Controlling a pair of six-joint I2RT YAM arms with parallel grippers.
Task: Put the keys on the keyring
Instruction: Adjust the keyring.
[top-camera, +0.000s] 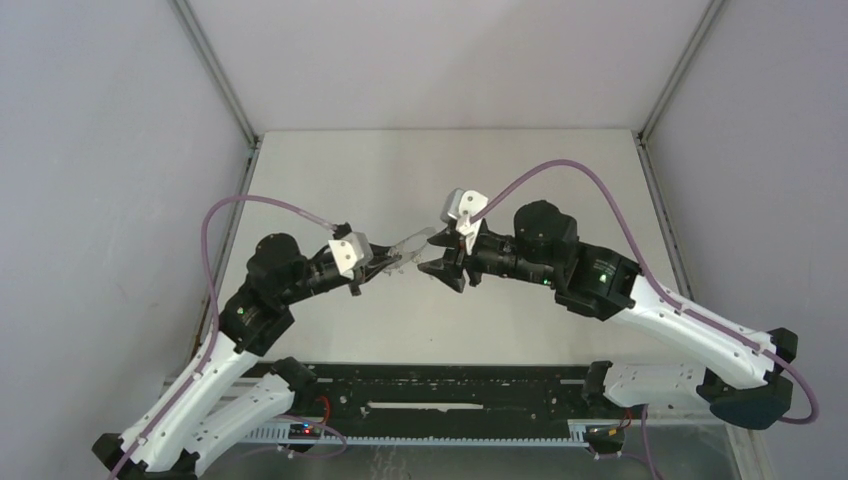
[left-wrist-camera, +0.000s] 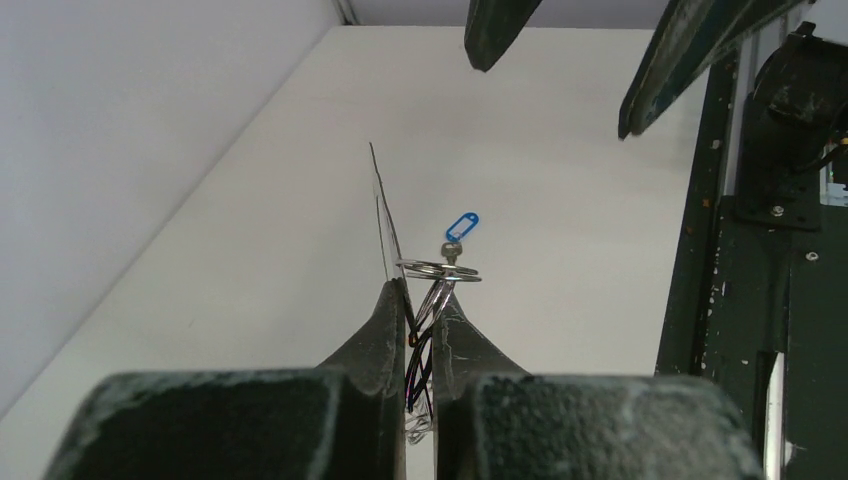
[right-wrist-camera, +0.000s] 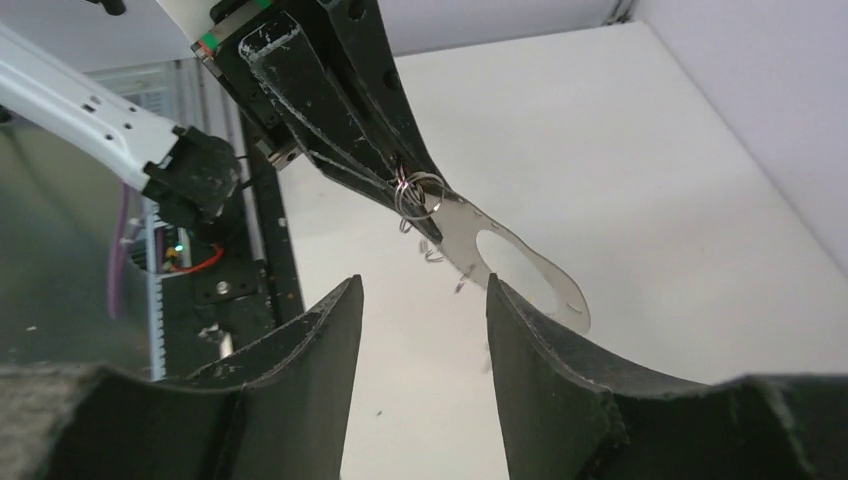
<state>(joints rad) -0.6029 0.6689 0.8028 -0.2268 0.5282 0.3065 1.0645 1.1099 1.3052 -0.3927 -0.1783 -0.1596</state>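
The pale worktop (top-camera: 450, 170) is carrying both arms, which are reaching in from the near edge and meeting about midway between the left and right edges. The left arm (top-camera: 270, 290) is angling in from the near-left corner, and the right arm (top-camera: 560, 260) is stretching in from the near-right corner. The right gripper (right-wrist-camera: 422, 290) is standing about half open and holding nothing, its two dark fingers pointing at the left one from just beside it. The left gripper (left-wrist-camera: 420, 300) is pinching narrowly on the keyring (right-wrist-camera: 455, 228), which is showing in the right wrist view as a thin, flat, greyish piece with an oval opening. It is sticking out past the fingertips toward the far-right corner and appears to be lifted off the surface. A cluster of small metal loops (right-wrist-camera: 420, 192) is bunching at the clamped end, right at the left fingertips, with a few wire ends hanging below. A little blue tag (left-wrist-camera: 462, 224) is sitting just past those loops in the left wrist view, seemingly linked to them by a small metal piece.
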